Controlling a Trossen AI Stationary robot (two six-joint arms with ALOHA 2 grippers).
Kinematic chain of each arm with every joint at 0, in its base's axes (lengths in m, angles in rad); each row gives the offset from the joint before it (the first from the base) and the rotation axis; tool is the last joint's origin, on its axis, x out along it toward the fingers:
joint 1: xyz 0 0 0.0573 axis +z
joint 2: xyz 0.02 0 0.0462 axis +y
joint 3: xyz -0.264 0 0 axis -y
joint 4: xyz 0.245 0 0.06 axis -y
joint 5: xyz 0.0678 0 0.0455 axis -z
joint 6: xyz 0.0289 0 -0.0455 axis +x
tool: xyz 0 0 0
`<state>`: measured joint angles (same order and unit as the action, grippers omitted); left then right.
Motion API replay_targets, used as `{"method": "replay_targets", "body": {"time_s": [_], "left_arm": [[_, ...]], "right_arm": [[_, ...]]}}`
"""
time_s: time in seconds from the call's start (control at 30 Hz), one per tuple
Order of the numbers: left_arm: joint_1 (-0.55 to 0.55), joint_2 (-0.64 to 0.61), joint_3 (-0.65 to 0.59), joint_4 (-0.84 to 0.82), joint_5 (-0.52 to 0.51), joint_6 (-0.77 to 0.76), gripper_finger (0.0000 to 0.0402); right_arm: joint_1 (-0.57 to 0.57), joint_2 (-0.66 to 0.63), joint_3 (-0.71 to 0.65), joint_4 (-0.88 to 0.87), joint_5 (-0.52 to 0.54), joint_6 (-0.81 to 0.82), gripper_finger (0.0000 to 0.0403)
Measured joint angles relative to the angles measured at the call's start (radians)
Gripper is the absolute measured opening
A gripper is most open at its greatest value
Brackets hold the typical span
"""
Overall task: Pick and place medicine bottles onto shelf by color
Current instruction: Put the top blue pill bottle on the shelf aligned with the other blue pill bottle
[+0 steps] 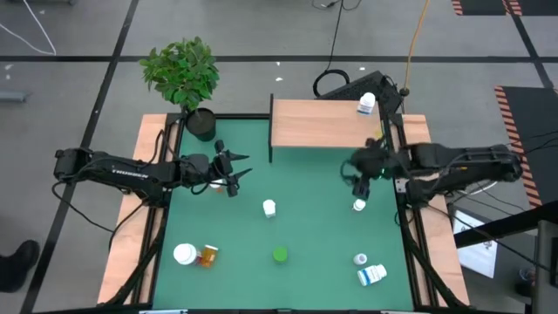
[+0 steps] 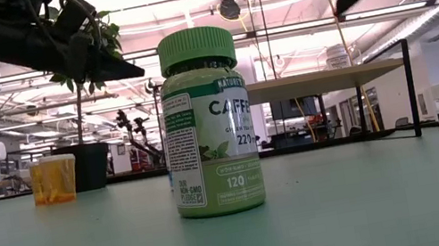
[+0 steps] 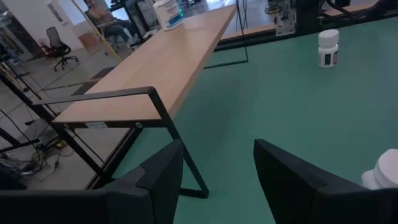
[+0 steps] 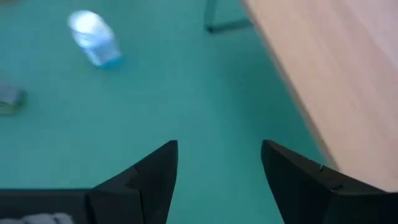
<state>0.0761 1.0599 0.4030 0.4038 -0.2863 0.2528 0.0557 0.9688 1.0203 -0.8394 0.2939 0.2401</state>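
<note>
Several medicine bottles stand on the green table: a white one (image 1: 269, 208), another white one (image 1: 358, 205), a green one (image 1: 279, 255) (image 2: 208, 125), an amber one (image 1: 207, 255) (image 2: 53, 179) beside a white-capped one (image 1: 184, 254), and a white-and-blue one (image 1: 372, 276) lying near the front right. The shelf (image 1: 327, 124) (image 3: 155, 62) stands at the far edge with one white-and-blue bottle (image 1: 366, 105) on its right end. My left gripper (image 1: 240, 173) (image 3: 217, 180) hovers open left of centre, pointing toward the shelf. My right gripper (image 1: 356, 181) (image 4: 217, 180) hovers open just beyond the right white bottle, with nothing between its fingers.
A potted plant (image 1: 185, 74) stands at the table's far left corner. Light wooden rails (image 1: 131, 227) edge the table on both sides. A small bottle (image 1: 360, 259) stands near the front right. Bare green surface lies between the shelf and the middle bottles.
</note>
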Motion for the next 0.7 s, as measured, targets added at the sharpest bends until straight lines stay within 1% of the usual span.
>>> {"method": "replay_targets", "body": {"time_s": [0.07, 0.17, 0.27, 0.33, 0.4, 0.5, 0.6, 0.7], "left_arm": [[0.001, 0.0, 0.0, 0.014, 0.0, 0.005, 0.02], [0.001, 0.0, 0.0, 0.017, 0.001, 0.026, 0.02], [-0.006, 0.0, 0.0, 0.015, 0.011, -0.038, 0.02], [-0.021, 0.0, 0.0, 0.009, 0.04, -0.084, 0.02], [-0.041, 0.0, 0.0, 0.01, 0.06, -0.095, 0.02], [-0.07, 0.0, 0.0, 0.039, 0.061, -0.067, 0.02], [-0.095, 0.0, 0.0, 0.088, 0.061, -0.064, 0.02], [-0.128, 0.003, 0.0, 0.092, 0.061, -0.065, 0.02]], "right_arm": [[0.054, 0.029, 0.0, 0.051, 0.02, -0.021, 0.0224], [0.088, 0.068, 0.0, 0.092, 0.016, -0.025, 0.0224], [0.108, 0.098, 0.0, 0.107, -0.056, -0.025, 0.0224], [0.128, 0.116, 0.0, 0.156, -0.096, -0.043, 0.0224], [0.153, 0.138, 0.0, 0.222, -0.109, -0.071, 0.0224], [0.195, 0.18, 0.001, 0.298, -0.109, -0.102, 0.0224], [0.24, 0.221, 0.001, 0.281, -0.114, -0.071, 0.0224], [0.295, 0.255, 0.001, 0.253, -0.185, -0.004, 0.0224]]}}
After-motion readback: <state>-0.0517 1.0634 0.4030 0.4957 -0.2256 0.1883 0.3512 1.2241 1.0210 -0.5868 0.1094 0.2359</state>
